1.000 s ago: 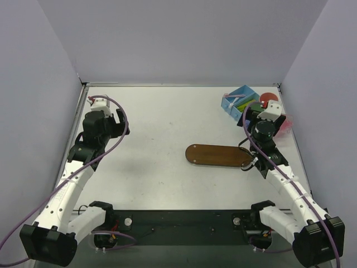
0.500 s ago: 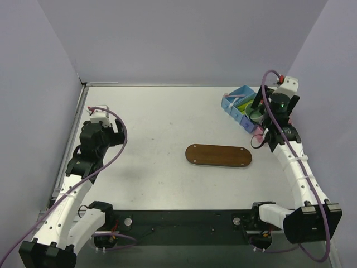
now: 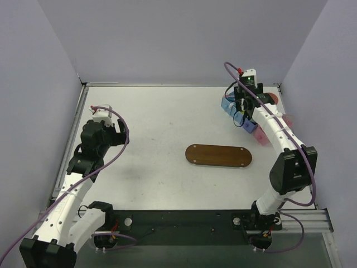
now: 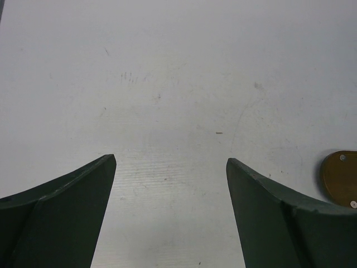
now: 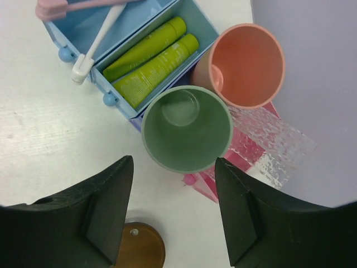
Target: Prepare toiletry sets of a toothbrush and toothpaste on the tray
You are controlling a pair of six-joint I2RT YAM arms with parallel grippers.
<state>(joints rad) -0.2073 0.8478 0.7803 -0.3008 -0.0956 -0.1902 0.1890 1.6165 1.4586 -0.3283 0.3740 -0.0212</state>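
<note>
Looking from the arm side outward, the left gripper [image 4: 170, 159] hangs over the table [image 4: 178, 67] at roughly 9 o'clock. Its jaws are spread wide with nothing between them. Its wrist cam only catches a rounded end of the tray [image 4: 341, 178] poking in at 4 o'clock.

From above, the tray lies flat a little toward 3 o'clock of the table's middle, long side running left to right, and its top shows only wood. So no set is on it yet.

Further out, the right arm is stretched way up to the 1 o'clock corner, with the right gripper [image 5: 173, 159] pointing down over the clutter there. Its jaws are apart and not clamped on anything. In its wrist view:

- The green cup [image 5: 187, 128] stands upright just past the fingertips, mouth up.
- A pink cup [image 5: 245, 64] stands right against it at 1 o'clock, also upright.
- A pink box [image 5: 242, 153] with crinkly clear plastic peeks out at 4 o'clock of the green cup.
- The blue bin [image 5: 203, 25] sits at 11 o'clock of the green cup, just beside it.
- Two lime tubes [image 5: 148, 53] lie side by side in the bin's nearer compartment.
- A white brush [image 5: 97, 42] lies slanted in the next compartment, one end sticking out over the rim.
- What looks like a pink brush [image 5: 72, 6] lies at the far edge, mostly cut off.
</note>
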